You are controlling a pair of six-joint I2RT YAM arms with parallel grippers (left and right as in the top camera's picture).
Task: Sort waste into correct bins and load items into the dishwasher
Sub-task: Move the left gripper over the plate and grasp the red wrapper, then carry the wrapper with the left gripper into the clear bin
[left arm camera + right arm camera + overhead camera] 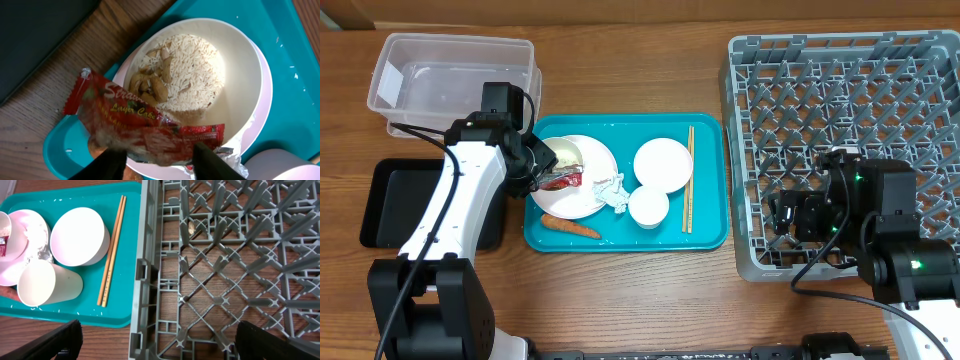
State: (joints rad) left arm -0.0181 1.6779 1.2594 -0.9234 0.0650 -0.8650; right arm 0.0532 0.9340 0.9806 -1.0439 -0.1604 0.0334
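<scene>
The red-and-silver snack wrapper (145, 125) lies across the near rim of the white bowl on the plate (250, 75), which holds rice scraps (192, 70). My left gripper (159, 152) is closing on the snack wrapper, a finger on each side. From above, the wrapper (563, 181) is at the plate's (585, 155) lower left edge, under the left gripper (548, 172). Crumpled tissue (612, 190) and the carrot (570, 226) lie nearby. My right gripper (160, 340) hangs open over the dishwasher rack's (225, 255) left wall, holding nothing.
The teal tray (710, 235) also carries a white bowl (663, 163), a cup (648, 205) and chopsticks (688, 180). The clear tub (455, 75) stands at the back left, the black tray (390, 200) in front of it. The grey rack (840, 90) fills the right.
</scene>
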